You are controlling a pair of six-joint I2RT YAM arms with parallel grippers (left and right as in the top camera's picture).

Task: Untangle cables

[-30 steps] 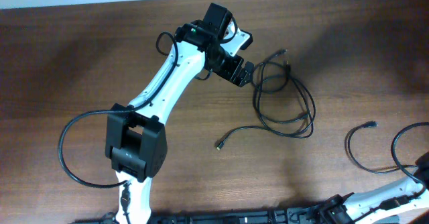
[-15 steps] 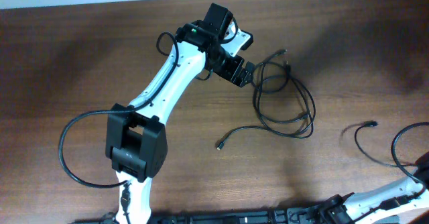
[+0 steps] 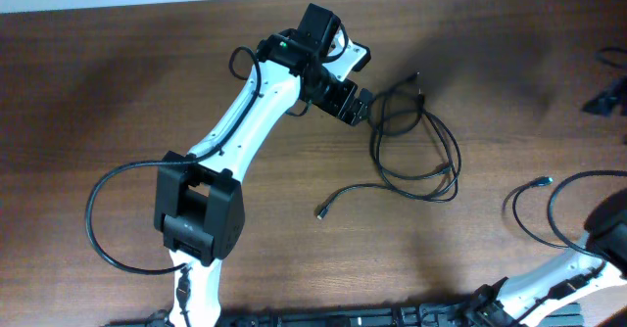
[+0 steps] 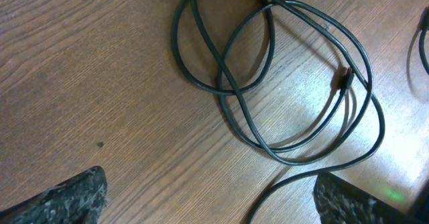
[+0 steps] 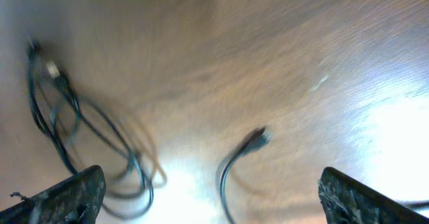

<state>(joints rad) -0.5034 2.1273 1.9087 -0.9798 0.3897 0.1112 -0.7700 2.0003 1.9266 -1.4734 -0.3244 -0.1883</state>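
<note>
**Overhead:** even, moderate light, with soft broad shadows across the table (image 3: 78,121). **Left wrist:** crisp wood grain; the fingertips (image 4: 74,197) of the left gripper (image 4: 214,198) are defocused. **Right wrist:** motion blur throughout, with white glare on the wood at the right gripper (image 5: 221,197).

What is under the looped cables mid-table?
Only the bare wooden table shows beneath and through the loops of the cables. Where strands cross, a short stretch of the lower one is covered.

White links (image 3: 245,116), black joints (image 3: 201,214), looping black wires (image 3: 89,219)
</note>
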